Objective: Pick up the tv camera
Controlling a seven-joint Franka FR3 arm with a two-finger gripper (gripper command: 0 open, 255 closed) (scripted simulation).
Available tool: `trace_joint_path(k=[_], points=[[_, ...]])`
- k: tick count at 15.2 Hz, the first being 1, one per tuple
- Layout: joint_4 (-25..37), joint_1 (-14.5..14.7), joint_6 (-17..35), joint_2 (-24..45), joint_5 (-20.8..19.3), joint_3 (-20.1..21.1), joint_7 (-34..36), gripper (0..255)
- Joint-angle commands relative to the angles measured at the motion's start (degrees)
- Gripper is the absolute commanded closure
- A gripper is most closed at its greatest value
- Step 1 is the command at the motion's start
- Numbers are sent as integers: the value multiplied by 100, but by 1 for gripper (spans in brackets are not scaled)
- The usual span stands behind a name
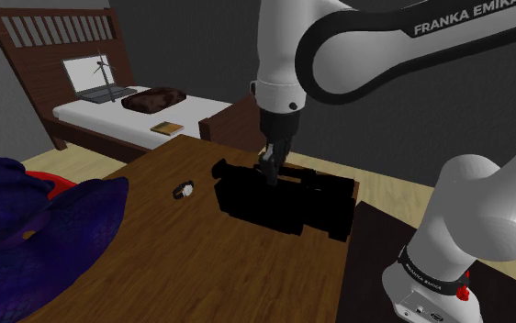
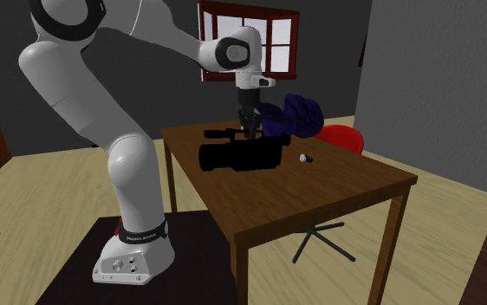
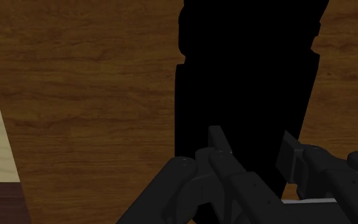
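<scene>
Camera [image 1: 288, 204] near table [image 1: 201, 266] edge, gripper [image 1: 271, 172] over

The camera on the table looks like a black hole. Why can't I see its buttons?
Shoulder view: the boxy, all-black tv camera is drawn with no shading or glare, so details vanish; second exterior view: the same flat silhouette on the brown wooden table; wrist view: again a solid black shape.

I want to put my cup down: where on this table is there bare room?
The widest bare wood is the table end at the second exterior view's right, past the black camera and the small pale object. It is crowded around the camera, where the gripper stands at its top, and along the edge by the blue bundle.
</scene>
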Motion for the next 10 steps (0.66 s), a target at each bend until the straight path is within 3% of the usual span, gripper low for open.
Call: trace_joint_path(k=[1, 10], points=[[173, -6, -172, -18, -12, -15, 3, 255], [685, -26, -733, -67, -47, -75, -7, 255]])
